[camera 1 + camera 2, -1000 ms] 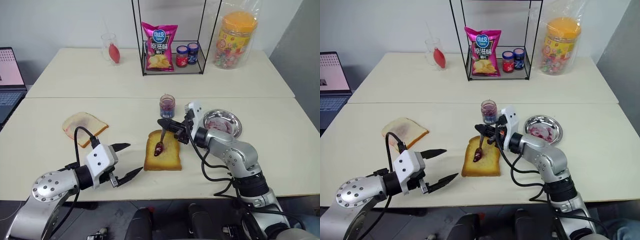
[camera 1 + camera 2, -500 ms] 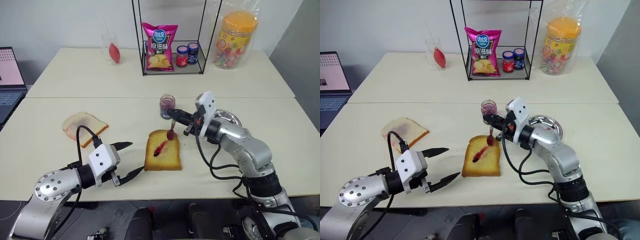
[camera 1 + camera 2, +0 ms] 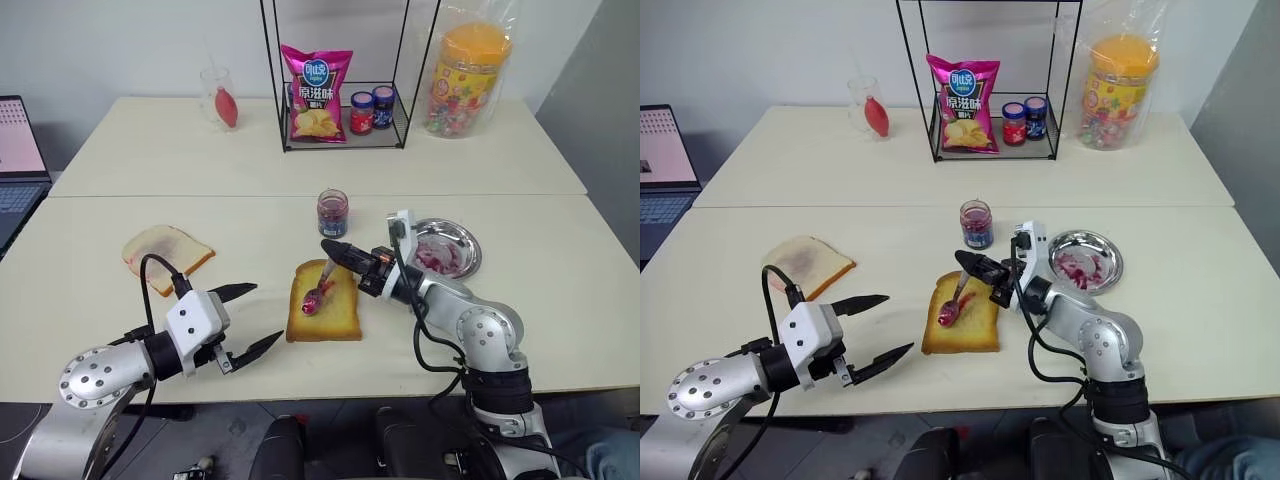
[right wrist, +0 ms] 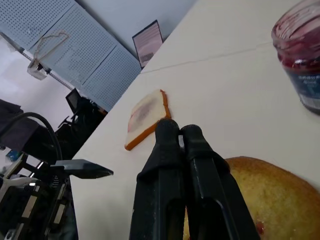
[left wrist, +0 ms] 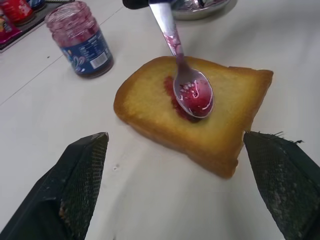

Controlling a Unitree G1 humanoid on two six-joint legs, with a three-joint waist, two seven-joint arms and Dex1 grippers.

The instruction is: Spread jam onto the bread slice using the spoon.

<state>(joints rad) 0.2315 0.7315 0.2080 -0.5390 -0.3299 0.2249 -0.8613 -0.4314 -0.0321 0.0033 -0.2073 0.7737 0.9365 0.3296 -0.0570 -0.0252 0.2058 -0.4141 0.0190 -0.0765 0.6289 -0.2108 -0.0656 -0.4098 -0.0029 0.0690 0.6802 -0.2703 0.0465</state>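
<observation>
Left end effector (image 3: 248,318): held wide apart and empty, just above the near bench (image 3: 90,300) edge, beside the bread slice (image 3: 325,303).
Bread slice: laid flat near the bench's middle, a jam (image 5: 172,95) streak at its centre.
Spoon (image 5: 187,85): bowl pressed on the streak, jam-coated, handle pinched.
Right end effector (image 3: 332,250): clenched on the spoon handle.
Step in hand: spreading, judged underway; most of the toast is bare.
Next move: sweeps toward the bare corners are called for.
Jam jar (image 3: 333,213): open, just beyond the slice.
</observation>
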